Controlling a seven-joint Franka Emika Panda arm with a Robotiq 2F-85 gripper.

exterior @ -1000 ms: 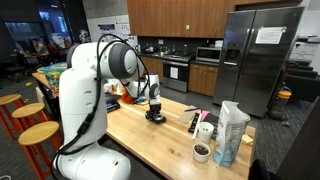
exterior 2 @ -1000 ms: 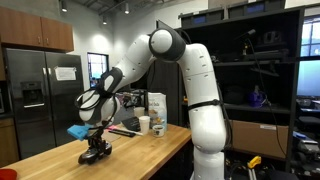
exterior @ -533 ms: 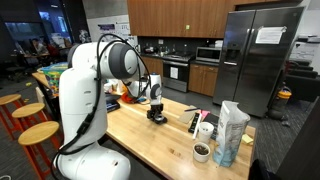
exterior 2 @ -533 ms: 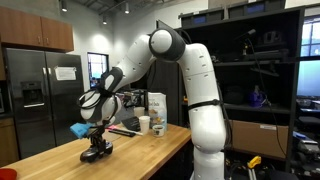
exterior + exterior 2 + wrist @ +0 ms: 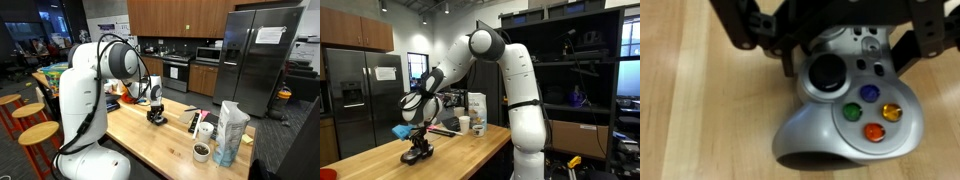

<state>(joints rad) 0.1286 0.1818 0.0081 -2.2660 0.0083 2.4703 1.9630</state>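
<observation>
The hand (image 5: 840, 42) stands open over the game controller (image 5: 845, 105). In the wrist view the jaws are spread wide and straddle the far end of the silver body, one on each side; contact cannot be confirmed. The controller lies flat on the wooden worktop (image 5: 135, 140), face up, with its thumbstick and coloured buttons visible. In both exterior views the hand points straight down at it. A paper bag (image 5: 232, 132) and a cup (image 5: 201, 151) stand close together.

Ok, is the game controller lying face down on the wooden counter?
No, the game controller lies face up, its black thumbstick and coloured buttons showing towards the wrist camera.
</observation>
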